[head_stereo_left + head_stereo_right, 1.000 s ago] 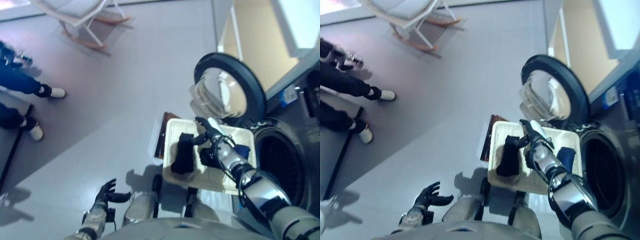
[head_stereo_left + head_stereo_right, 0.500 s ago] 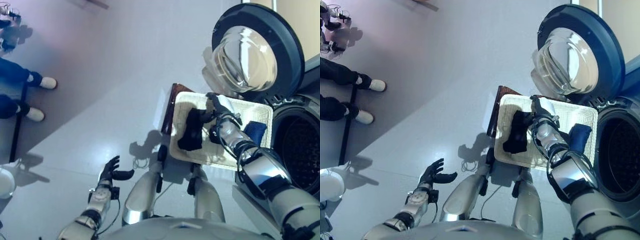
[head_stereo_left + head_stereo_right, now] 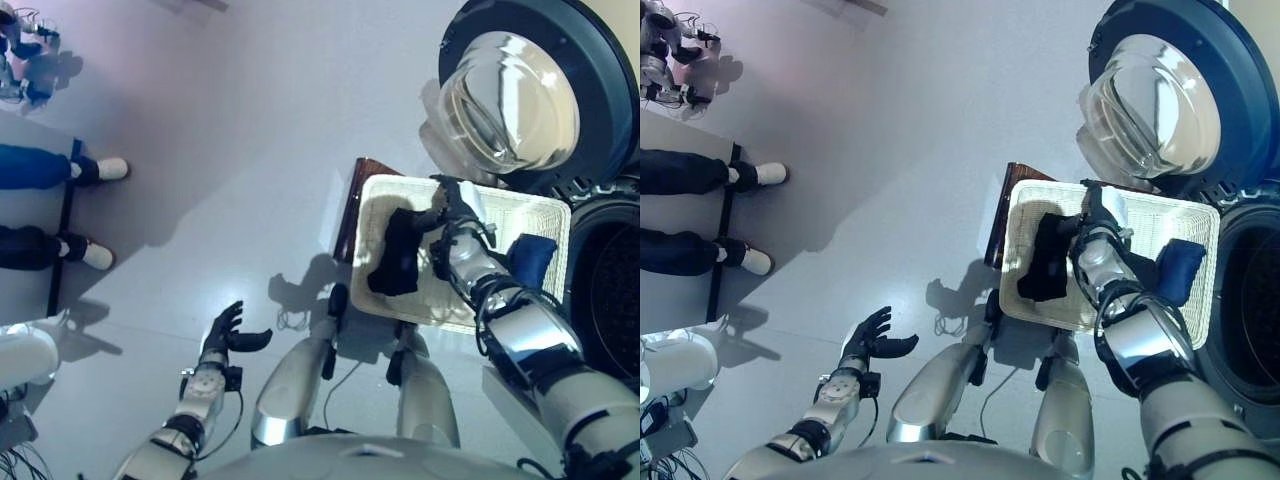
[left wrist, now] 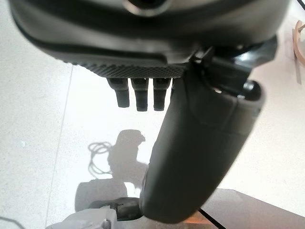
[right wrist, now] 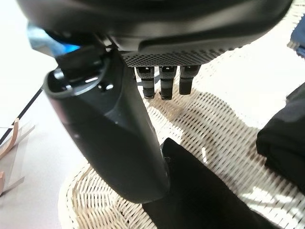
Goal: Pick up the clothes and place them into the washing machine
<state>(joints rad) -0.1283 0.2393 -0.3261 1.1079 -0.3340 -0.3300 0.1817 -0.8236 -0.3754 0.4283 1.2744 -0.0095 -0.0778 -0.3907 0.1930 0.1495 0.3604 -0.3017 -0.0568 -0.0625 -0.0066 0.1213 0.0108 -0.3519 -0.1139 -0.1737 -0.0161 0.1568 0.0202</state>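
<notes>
The washing machine [image 3: 610,280] is running off the head views' right edge. The robot's right arm is covering part of the basket [image 3: 1040,200], and a person [image 3: 700,210] is showing only legs.

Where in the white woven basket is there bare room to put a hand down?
The white woven basket is bare along its far edge and between the two black garments. The right hand crowds one black garment's upper end. The left hand is over the floor.
</notes>
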